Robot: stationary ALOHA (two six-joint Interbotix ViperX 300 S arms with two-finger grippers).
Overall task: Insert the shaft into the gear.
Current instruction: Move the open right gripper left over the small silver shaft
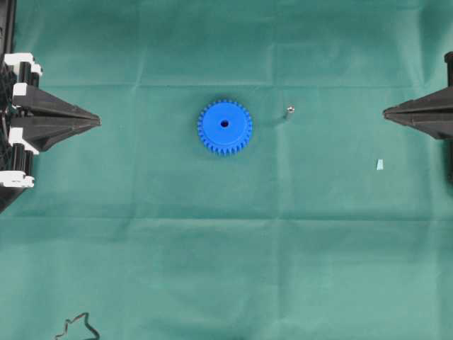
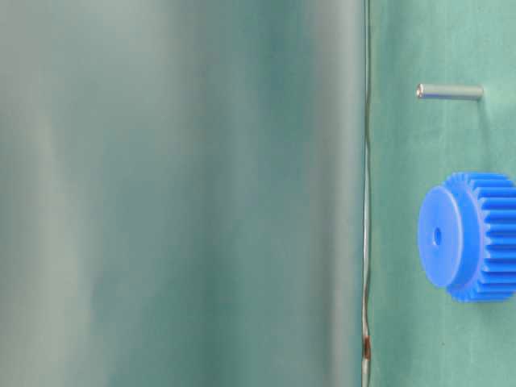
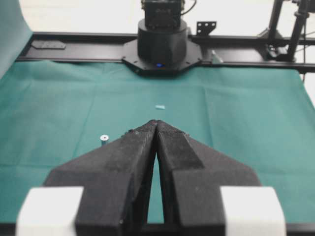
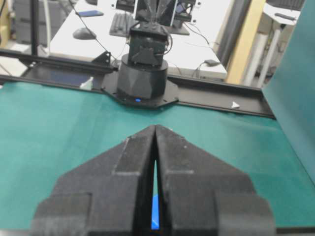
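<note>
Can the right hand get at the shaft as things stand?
Probably yes. The right hand is shut and empty; the shaft stands upright on bare cloth, apart from the gear. The hand must open first.

On the green cloth (image 1: 212, 248) lie one blue gear (image 1: 225, 126), one metal shaft (image 1: 289, 110), one pale scrap (image 1: 380, 165), with two black grippers.

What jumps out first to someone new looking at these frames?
The bright blue gear lying flat mid-table on the green cloth, its dark centre hole facing up. Next, the tiny metal shaft standing upright on the cloth, apart from the gear on the right gripper's side. The left gripper and right gripper sit shut at opposite table edges, both pointing inward and holding nothing.
</note>
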